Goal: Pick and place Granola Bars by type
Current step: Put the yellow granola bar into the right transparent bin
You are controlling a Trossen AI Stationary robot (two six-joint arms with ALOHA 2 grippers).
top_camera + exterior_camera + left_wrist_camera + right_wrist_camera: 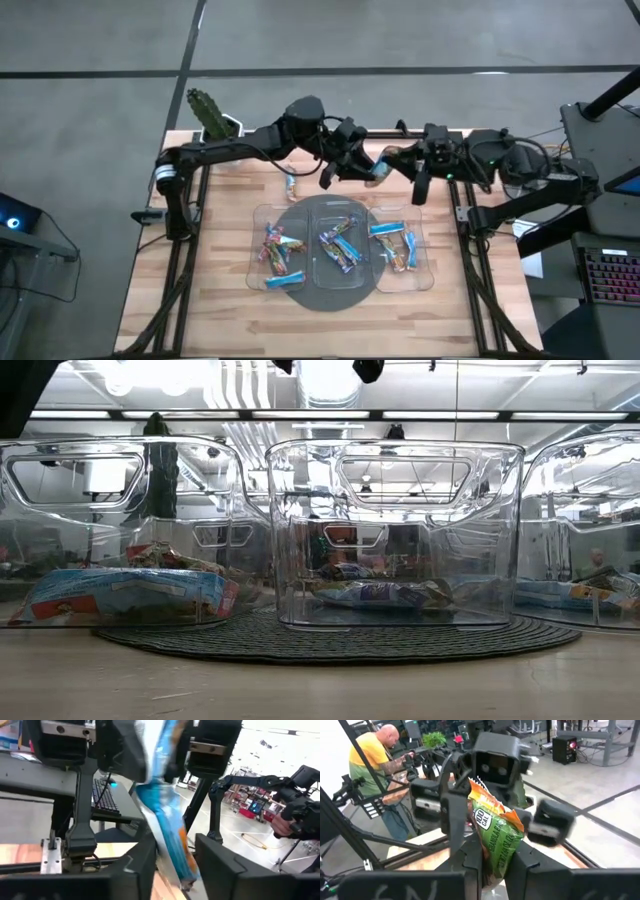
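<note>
Meeting above the table behind the trays [262, 216], the right gripper [496, 865] pinched the granola bar [381, 169] while the left gripper [172, 865] stood part-open around it, so an early release risked dropping it.

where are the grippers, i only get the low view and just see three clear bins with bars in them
observer: both are above the table beyond the bins, left gripper and right gripper facing each other tip to tip
operator: is either holding anything
observer: yes, the right gripper's fingers are shut on one granola bar, green and orange on the side its wrist camera sees
</note>
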